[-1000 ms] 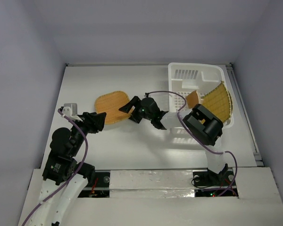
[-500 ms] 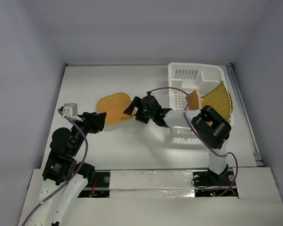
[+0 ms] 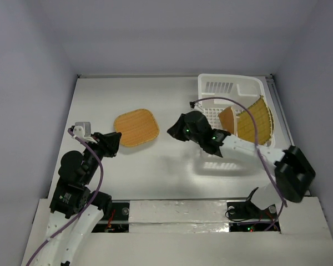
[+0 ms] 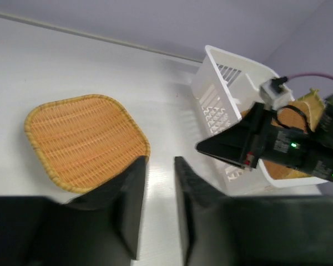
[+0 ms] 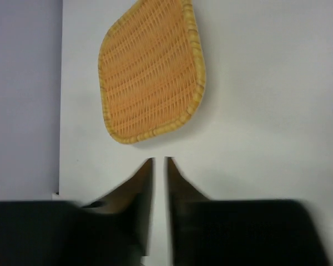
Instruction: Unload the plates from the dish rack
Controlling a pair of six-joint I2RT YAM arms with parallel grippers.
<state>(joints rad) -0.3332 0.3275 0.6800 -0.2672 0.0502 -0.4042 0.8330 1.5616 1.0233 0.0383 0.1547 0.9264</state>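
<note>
Presently your rack (image 3: pixel 231 78), at the far right of the desk (image 3: pixel 155 172), holds two plates, both standing on edge: a small round plate (image 3: pixel 226 117) just beside a large grid plate (image 3: pixel 256 119), which tilts toward the right wall. A third, the rounded-square plate (image 3: pixel 135 127), lies flat on the desk left of the rack, apart from it. Count: three plates, one rack. Your right pincer (image 3: pixel 171 131) hovers between the flat plate and the rack, fingers at a narrow gap, holding nothing. Your left pincer (image 3: pixel 115 141) sits near that plate's near-left edge, likewise narrow and empty.
</note>
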